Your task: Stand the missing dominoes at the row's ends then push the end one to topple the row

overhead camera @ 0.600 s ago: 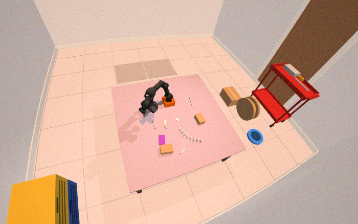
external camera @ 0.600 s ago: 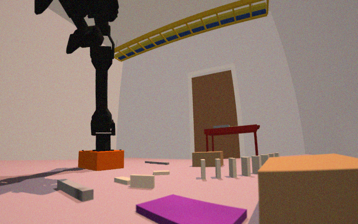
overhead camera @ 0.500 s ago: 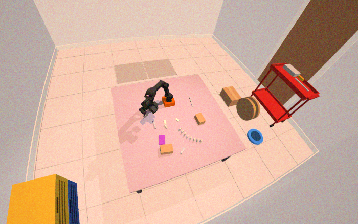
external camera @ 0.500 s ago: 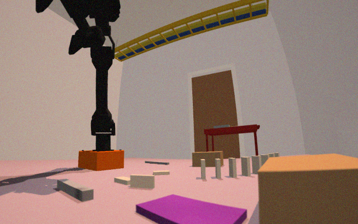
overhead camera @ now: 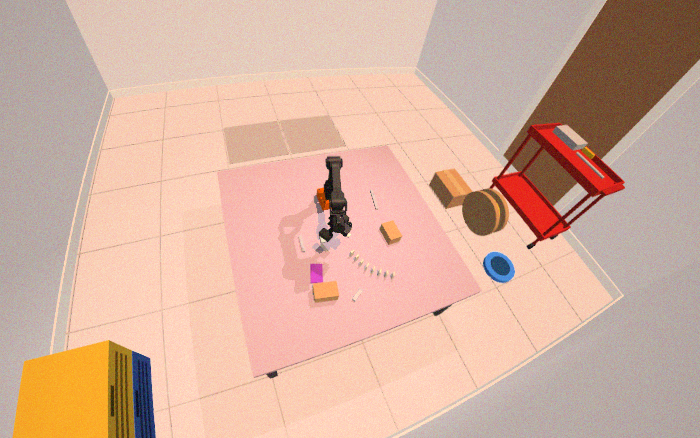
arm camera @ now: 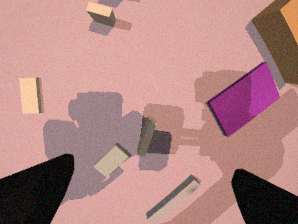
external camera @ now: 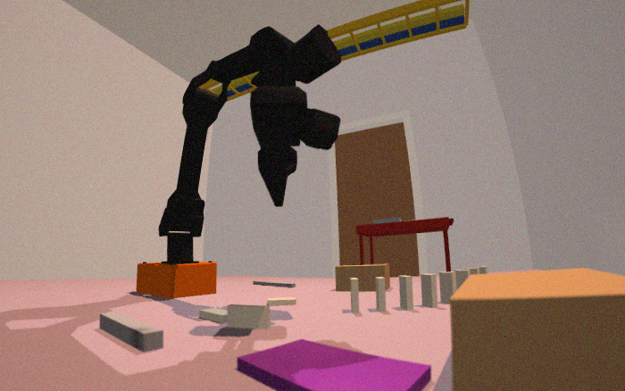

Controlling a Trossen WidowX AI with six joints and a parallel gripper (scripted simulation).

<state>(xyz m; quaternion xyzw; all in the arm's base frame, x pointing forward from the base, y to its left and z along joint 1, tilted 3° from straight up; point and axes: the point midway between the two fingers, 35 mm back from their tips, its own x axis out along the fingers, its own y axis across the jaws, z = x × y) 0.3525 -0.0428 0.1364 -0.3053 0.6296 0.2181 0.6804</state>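
A curved row of several standing cream dominoes (overhead camera: 367, 267) (external camera: 429, 290) has its near end domino (overhead camera: 351, 253) (external camera: 354, 295) (arm camera: 102, 15) upright. Loose dominoes lie off that end: one flat (overhead camera: 348, 235) (external camera: 281, 302) (arm camera: 30, 95), another flat (external camera: 213, 315) (arm camera: 111, 161), and one on its long edge (external camera: 247, 316) (arm camera: 146, 137) close beside the second. My gripper (external camera: 278, 204) (arm camera: 156, 171) is open and empty, pointing down, high above these loose dominoes. In the top view the arm hides its fingertips and part of the loose dominoes.
A pale bar (overhead camera: 301, 243) (external camera: 130, 332) (arm camera: 172, 199) lies beside the loose dominoes. A purple slab (overhead camera: 316, 273) (external camera: 322, 364) (arm camera: 243, 100) lies near an orange-brown box (overhead camera: 325, 290) (external camera: 529, 341). Another box (overhead camera: 390, 232), a thin stick (overhead camera: 373, 199) and a small pale block (overhead camera: 357, 295) also lie around.
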